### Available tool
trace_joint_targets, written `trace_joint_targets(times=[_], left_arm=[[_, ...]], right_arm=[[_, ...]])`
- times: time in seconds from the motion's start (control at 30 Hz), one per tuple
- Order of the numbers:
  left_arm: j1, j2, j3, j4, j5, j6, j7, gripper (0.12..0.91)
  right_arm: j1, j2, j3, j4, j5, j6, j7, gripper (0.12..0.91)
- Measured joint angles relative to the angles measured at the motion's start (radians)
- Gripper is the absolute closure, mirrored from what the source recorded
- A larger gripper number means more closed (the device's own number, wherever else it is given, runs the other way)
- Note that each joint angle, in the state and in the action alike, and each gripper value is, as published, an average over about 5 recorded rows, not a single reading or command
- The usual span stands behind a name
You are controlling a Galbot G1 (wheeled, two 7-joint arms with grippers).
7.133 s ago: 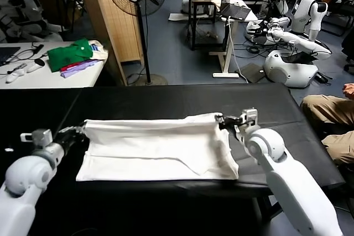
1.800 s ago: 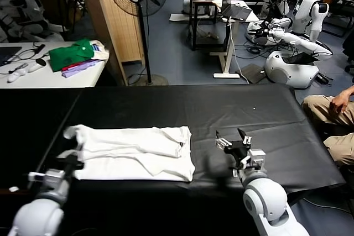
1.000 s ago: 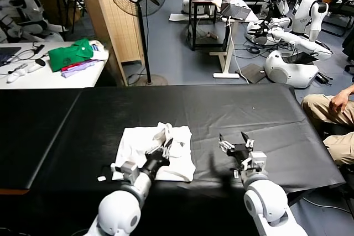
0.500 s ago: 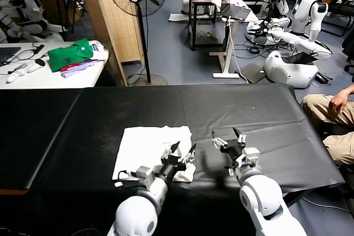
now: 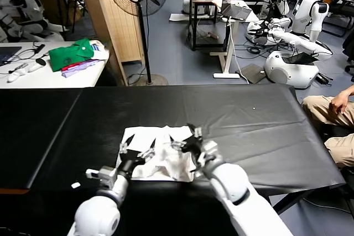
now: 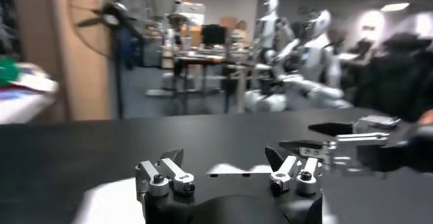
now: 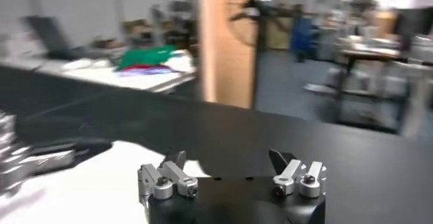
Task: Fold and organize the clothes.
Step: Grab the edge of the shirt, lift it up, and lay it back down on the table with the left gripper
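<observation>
White T-shirt [image 5: 157, 156], folded into a compact, slightly rumpled bundle, lying on the black table [image 5: 260, 131] near its front edge; the left gripper [image 5: 136, 148] hovers over the bundle's left part with fingers spread wide and nothing between them, and the right gripper [image 5: 185, 139] stands over the bundle's right edge, its jaws likewise wide apart and empty. On the white side table [image 5: 44, 75] well beyond the black one, at far left, lie a green garment [image 5: 69, 53] and a purple cloth [image 5: 80, 67] beside it
</observation>
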Motion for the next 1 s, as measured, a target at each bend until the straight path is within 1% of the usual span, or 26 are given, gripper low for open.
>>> trace_joint_targets(times=[0.13, 0.23, 0.33, 0.47, 0.6, 0.67, 0.77, 0.87, 1.0], left_arm=[[0.013, -0.002, -0.018, 0.002, 0.009, 0.0, 0.0, 0.232], [0.02, -0.003, -0.03, 0.004, 0.008, 0.0, 0.0, 0.232], [0.027, -0.003, -0.041, 0.006, 0.006, -0.001, 0.0, 0.232], [0.038, -0.005, -0.054, 0.005, 0.004, -0.004, 0.0, 0.232], [0.043, -0.006, -0.071, 0.009, -0.002, -0.011, 0.002, 0.232], [0.042, -0.004, -0.081, 0.015, -0.017, -0.015, 0.005, 0.232], [0.037, 0.005, -0.101, 0.029, -0.065, -0.02, 0.013, 0.232], [0.034, 0.015, -0.129, 0.046, -0.127, -0.019, 0.02, 0.232], [0.035, 0.026, -0.175, 0.075, -0.221, -0.011, 0.032, 0.232]], right_arm=[[0.021, 0.014, -0.053, -0.05, -0.098, -0.027, 0.034, 0.227], [0.021, 0.023, -0.064, -0.075, -0.173, -0.039, 0.061, 0.227], [0.014, 0.029, -0.059, -0.081, -0.213, -0.043, 0.086, 0.227], [-0.01, 0.034, -0.022, -0.061, -0.236, -0.041, 0.123, 0.227], [-0.044, 0.042, 0.051, -0.036, -0.311, -0.043, 0.184, 0.227], [-0.064, 0.044, 0.097, -0.026, -0.341, -0.032, 0.206, 0.227], [-0.097, 0.04, 0.163, 0.003, -0.325, -0.002, 0.208, 0.227], [-0.137, 0.035, 0.216, 0.045, -0.261, 0.026, 0.197, 0.227], [-0.198, 0.022, 0.268, 0.107, -0.153, 0.036, 0.173, 0.227]])
